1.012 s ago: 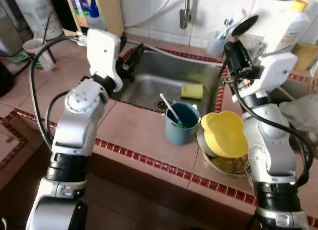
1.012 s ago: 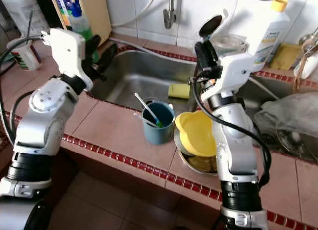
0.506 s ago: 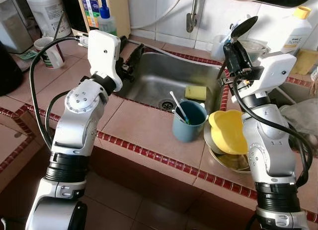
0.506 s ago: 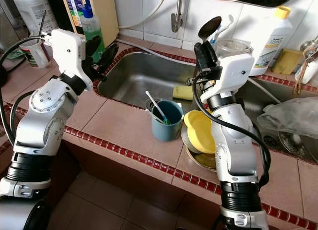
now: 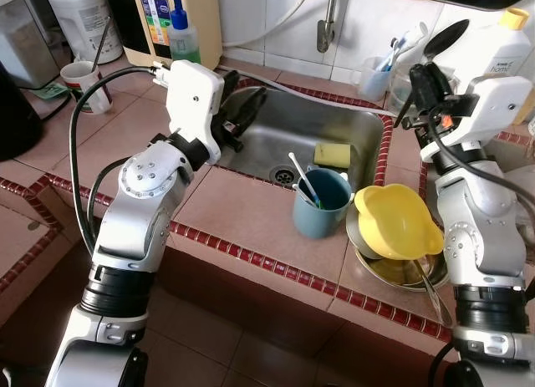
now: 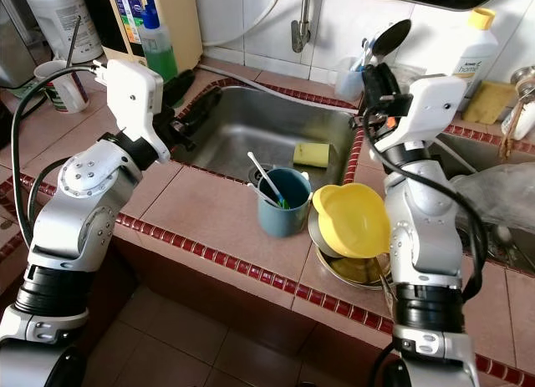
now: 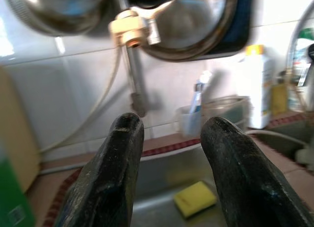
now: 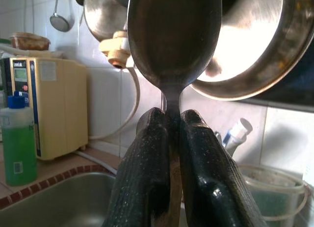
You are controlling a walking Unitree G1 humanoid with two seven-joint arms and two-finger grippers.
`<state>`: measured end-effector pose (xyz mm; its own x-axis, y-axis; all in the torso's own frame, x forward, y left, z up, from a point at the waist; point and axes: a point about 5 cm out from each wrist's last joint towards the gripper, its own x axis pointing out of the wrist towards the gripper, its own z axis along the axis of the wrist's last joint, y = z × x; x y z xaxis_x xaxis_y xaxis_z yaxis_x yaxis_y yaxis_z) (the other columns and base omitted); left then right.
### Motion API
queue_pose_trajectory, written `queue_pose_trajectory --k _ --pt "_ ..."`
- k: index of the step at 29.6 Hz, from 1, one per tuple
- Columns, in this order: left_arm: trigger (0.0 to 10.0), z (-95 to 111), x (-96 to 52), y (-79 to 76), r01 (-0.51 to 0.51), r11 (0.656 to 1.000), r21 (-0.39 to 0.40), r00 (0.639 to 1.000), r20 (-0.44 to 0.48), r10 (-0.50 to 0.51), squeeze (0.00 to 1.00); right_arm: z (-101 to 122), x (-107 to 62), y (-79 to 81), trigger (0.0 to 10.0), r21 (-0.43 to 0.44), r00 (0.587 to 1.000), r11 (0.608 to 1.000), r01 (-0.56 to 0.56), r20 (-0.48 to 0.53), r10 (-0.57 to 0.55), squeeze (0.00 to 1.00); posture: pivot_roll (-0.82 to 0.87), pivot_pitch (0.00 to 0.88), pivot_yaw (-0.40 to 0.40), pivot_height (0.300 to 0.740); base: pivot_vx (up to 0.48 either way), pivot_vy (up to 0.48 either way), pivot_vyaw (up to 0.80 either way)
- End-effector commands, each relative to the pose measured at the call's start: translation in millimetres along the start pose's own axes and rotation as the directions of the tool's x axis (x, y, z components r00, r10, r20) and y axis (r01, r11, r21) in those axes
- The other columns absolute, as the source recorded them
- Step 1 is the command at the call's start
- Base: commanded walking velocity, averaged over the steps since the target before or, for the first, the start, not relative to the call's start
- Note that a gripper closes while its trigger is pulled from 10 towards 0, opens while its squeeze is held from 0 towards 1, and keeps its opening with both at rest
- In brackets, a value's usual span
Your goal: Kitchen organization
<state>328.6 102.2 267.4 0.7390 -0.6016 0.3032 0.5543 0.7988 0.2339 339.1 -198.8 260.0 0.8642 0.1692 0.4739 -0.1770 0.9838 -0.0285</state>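
Right gripper [image 8: 169,134] is up high beside the sink [image 5: 284,136], fingers pinched tight on the neck of a metal spoon [image 8: 174,36], the bowl of the spoon standing upright above the fingertips, seen against the tiled wall. From the head view that spoon [image 6: 391,38] pokes up just in front of the clear cup of toothbrushes [image 5: 376,69] at the back of the counter. Over on the other side, the left gripper [image 7: 169,153] hangs above the left rim of the sink with its two black fingers spread apart and nothing between them; through the gap you catch the tap pipe [image 7: 135,75] on the wall and a yellow sponge [image 7: 195,198] down in the basin. That sponge [image 5: 333,155] lies in the sink's right half. On the tiled counter's front ledge, just right of the drain, stands a blue cup [image 5: 322,205] with a white utensil [image 5: 303,178] leaning in it. Touching it on the right, a yellow bowl [image 5: 399,224] sits tilted on top of a metal bowl [image 5: 393,270]. A green bottle [image 6: 157,48] and a cream appliance [image 6: 150,19] stand at the back left, and a white bottle [image 6: 475,44] at the back right.
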Motion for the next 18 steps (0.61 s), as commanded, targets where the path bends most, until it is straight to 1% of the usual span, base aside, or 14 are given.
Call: queue_pose_trajectory --k 1,4,7,11,12,14,15,18 --pt "10.0 5.1 -1.0 -9.9 0.064 0.998 0.002 0.998 0.013 -0.064 0.00 1.8 4.5 -10.3 10.0 0.024 1.000 1.000 0.019 -0.015 -0.019 0.00 -0.09 0.138 0.035 0.740 0.000 0.000 0.00" --pt "10.0 6.6 -1.5 -13.7 0.088 0.996 -0.001 0.996 0.017 -0.088 0.00 -0.2 6.5 -13.7 10.0 0.033 0.999 0.999 0.023 -0.034 -0.022 0.00 -0.09 0.143 0.036 0.740 0.000 0.000 0.00" --pt "10.0 10.2 -1.5 -23.4 0.143 0.990 -0.003 0.990 0.024 -0.143 0.00 -4.7 12.0 -17.4 10.0 0.063 0.997 0.998 0.022 -0.073 -0.018 0.00 -0.08 0.154 0.034 0.740 0.000 0.000 0.00" --pt "10.0 12.8 -1.1 -28.7 0.172 0.985 -0.008 0.985 0.029 -0.172 0.00 -9.0 16.1 -16.6 10.0 0.084 0.995 0.996 0.010 -0.103 -0.002 0.00 -0.08 0.166 0.031 0.740 0.000 0.000 0.00" --pt "10.0 14.7 -0.5 -34.1 0.198 0.980 -0.011 0.980 0.033 -0.197 0.00 -12.8 20.5 -13.2 10.0 0.111 0.992 0.994 -0.014 -0.124 0.028 0.00 -0.08 0.172 0.029 0.740 0.000 0.000 0.00" --pt "10.0 17.0 -0.4 -39.7 0.221 0.975 -0.013 0.975 0.036 -0.221 0.00 -15.4 25.9 -6.4 10.0 0.145 0.987 0.988 -0.053 -0.143 0.074 0.00 -0.08 0.178 0.027 0.740 0.000 0.000 0.00" --pt "10.0 17.0 -0.4 -39.7 0.221 0.975 -0.013 0.975 0.036 -0.221 0.00 -15.4 25.9 -6.4 10.0 0.145 0.987 0.988 -0.053 -0.143 0.074 0.00 -0.08 0.178 0.027 0.740 0.000 0.000 0.00" --pt "10.0 20.2 -0.3 -44.6 0.241 0.970 -0.019 0.970 0.040 -0.240 0.00 -17.0 32.3 2.9 10.0 0.197 0.978 0.974 -0.113 -0.153 0.144 0.00 -0.07 0.186 0.020 0.740 0.000 0.000 0.00"
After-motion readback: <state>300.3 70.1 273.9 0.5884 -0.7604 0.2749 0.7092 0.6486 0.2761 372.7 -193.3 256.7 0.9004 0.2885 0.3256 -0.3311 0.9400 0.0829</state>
